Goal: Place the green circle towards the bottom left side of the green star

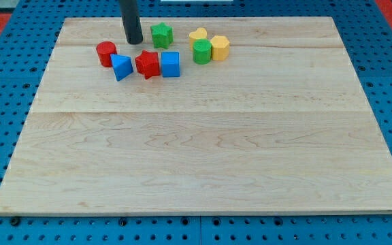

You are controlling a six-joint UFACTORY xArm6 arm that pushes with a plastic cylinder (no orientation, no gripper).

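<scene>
My tip [135,41] is dark grey, almost black. The star [160,35] and circle [202,52] are green, the cylinder [106,53] and the star-like block [147,64] red, the triangle [121,67] and cube [170,64] blue, the heart [197,34] and hexagon [220,47] yellow. The board [203,150] is pale wood grain on a blue perforated table [5,41].

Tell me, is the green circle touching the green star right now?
No, the green circle sits well to the view's right of the green star, with bare board between them, next to the yellow blocks.

Straight cylindrical rod, dark grey to black, smooth matte finish. Plain rounded lower end, my tip [135,41]. Upper part cut off by view's top.
</scene>
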